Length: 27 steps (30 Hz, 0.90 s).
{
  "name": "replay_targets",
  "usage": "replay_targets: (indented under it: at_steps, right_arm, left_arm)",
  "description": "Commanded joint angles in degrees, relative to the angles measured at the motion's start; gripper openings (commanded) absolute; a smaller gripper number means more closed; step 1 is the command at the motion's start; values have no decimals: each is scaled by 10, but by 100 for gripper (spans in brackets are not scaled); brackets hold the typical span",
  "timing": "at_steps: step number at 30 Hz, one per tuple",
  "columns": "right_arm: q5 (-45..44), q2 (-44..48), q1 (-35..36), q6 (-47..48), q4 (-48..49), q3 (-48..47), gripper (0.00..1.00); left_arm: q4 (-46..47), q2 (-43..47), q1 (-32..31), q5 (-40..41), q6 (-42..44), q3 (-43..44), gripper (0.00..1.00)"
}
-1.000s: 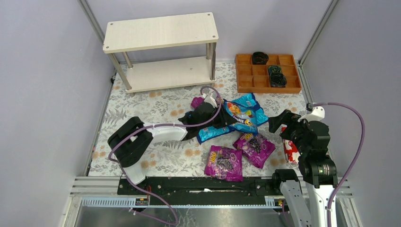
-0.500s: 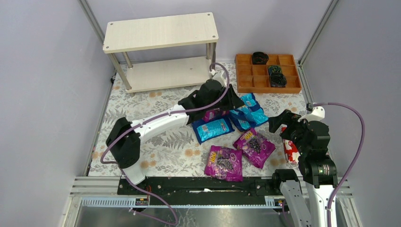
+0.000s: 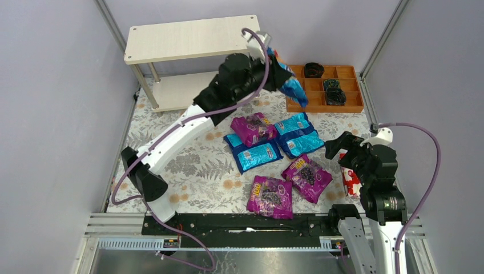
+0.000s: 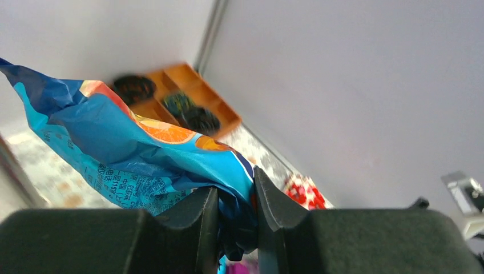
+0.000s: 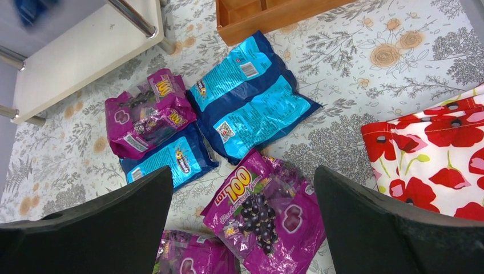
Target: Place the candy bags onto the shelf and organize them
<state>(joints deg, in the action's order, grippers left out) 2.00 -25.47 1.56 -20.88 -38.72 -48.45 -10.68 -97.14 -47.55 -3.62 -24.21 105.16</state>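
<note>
Hanging from the left gripper [image 4: 235, 194], whose jaws are pinched nearly closed on its edge, a blue candy bag [image 4: 131, 154] is raised off the table just beside the right end of the shelf [image 3: 194, 39]; the right gripper [image 5: 242, 177] gapes wide, holding nothing. Two other blue bags [image 3: 298, 136] and three purple bags [image 3: 308, 178] lie on the floral mat [image 3: 171, 131], apart from the shelf.

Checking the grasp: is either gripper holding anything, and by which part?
The left gripper pinches a blue bag by one bunched end; the rest hangs free. The right gripper is open and empty.
</note>
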Motion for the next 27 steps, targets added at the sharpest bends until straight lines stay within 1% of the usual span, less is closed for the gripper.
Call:
replay_targets:
  at_steps: [1, 3, 5, 7, 9, 14, 19, 23, 27]
  right_arm:
    - [-10, -22, 4, -4, 10, -4, 100]
    - [-13, -29, 4, -5, 9, -5, 100]
    - [-16, -34, 4, -6, 6, -6, 100]
    - [-17, -37, 4, -7, 5, -6, 100]
    - [-17, -39, 4, -7, 3, -6, 100]
    - [-17, -52, 4, -8, 0, -8, 100]
    - [-17, -65, 4, -9, 1, -8, 100]
    - [-17, -71, 4, -9, 2, -8, 100]
    - [-17, -72, 4, -9, 3, -8, 100]
  left_arm:
    - [151, 10, 50, -11, 57, 122, 0]
    - [136, -32, 89, -50, 21, 197, 0]
    - [143, -73, 143, -105, -31, 264, 0]
    - [177, -112, 185, -157, -84, 307, 0]
    - [229, -131, 223, -183, -135, 322, 0]
    - [345, -155, 307, -208, -254, 300, 0]
    - [405, -208, 356, -222, -331, 289, 0]
    - [421, -224, 366, -236, -341, 234, 0]
    - [437, -194, 369, -246, -337, 141, 0]
